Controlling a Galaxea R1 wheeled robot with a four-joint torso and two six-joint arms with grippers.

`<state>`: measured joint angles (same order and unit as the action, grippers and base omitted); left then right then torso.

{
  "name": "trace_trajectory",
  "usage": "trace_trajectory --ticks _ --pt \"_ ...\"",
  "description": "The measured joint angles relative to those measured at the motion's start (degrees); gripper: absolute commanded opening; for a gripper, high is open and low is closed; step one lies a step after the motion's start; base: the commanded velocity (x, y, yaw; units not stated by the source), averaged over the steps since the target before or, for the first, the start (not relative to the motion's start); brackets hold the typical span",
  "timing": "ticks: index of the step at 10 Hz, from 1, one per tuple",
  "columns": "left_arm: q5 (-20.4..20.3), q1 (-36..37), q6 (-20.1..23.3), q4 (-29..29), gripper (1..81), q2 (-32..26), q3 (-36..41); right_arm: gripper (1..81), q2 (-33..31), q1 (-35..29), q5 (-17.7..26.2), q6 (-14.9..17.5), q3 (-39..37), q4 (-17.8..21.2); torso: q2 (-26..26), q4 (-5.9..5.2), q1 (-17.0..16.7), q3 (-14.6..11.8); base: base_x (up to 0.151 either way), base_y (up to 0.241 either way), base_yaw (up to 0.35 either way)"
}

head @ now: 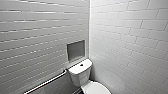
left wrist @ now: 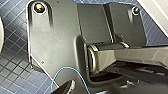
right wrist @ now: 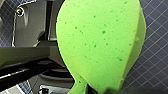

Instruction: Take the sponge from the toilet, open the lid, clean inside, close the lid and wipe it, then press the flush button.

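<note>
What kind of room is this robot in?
Most likely a bathroom or toilet cubicle: a white toilet stands in the corner, the walls are covered in white tiles, and a metal grab rail runs along the left wall. A green sponge shows too.

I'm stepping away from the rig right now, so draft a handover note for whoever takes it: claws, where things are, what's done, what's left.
Right claw: shut on the sponge, above the floor tiles.
Left claw: open or shut unclear.
The toilet stands in the corner ahead, flush button on its top, lid seemingly down.
Done: sponge pickup.
Left: open lid, clean inside, close, wipe, flush.
</note>
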<state>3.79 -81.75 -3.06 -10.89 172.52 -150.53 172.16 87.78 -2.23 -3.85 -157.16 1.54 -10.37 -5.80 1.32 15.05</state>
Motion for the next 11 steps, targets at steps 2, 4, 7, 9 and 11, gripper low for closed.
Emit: trace_trajectory --ticks 2,4,7,9,11 --pt "-0.13 0.0 0.0 0.0 81.1 0.0 0.0 1.0 0.21 -0.41 2.07 0.46 -0.06 -0.06 0.0 0.0 0.0 0.0 0.0 0.0 0.0" --pt "-0.21 0.0 0.0 0.0 81.1 -0.5 0.0 1.0 0.72 0.99 2.33 0.48 0.13 -0.05 0.0 0.0 -0.02 0.0 0.0 0.0 0.0" --pt "-0.24 0.0 0.0 0.0 81.1 -0.77 0.0 1.0 0.72 0.94 2.23 0.5 0.16 -0.02 0.0 0.0 -0.02 0.0 0.0 0.0 0.0" --pt "-0.35 0.0 0.0 0.0 81.1 -0.79 0.0 1.0 0.74 0.96 2.23 0.48 0.16 -0.02 0.0 0.0 -0.02 0.0 0.0 0.0 0.0" --pt "-0.35 0.0 0.0 0.0 81.1 -0.79 0.0 1.0 0.69 0.96 2.05 0.5 0.16 -0.02 0.0 0.0 -0.02 0.0 0.07 0.0 0.0"
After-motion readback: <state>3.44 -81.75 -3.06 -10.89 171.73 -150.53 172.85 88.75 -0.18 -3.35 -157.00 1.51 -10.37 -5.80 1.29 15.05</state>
